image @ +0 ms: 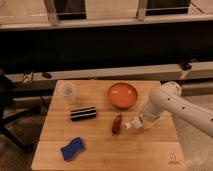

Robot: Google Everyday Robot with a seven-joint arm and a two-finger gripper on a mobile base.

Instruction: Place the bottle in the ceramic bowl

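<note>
The orange-brown ceramic bowl [122,95] sits at the back right of the wooden table [105,159]. My gripper [133,124] is at the end of the white arm, low over the table in front of the bowl and a little to its right. It holds the small white bottle [127,125], whose end sticks out to the left, just right of the dark red slender object [117,124]. The bottle is outside the bowl, about a hand's width in front of its rim.
A translucent white cup [67,92] stands at the back left. A black striped bar [83,113] lies in the middle left. A blue sponge [73,148] lies at the front left. A dark counter runs behind the table.
</note>
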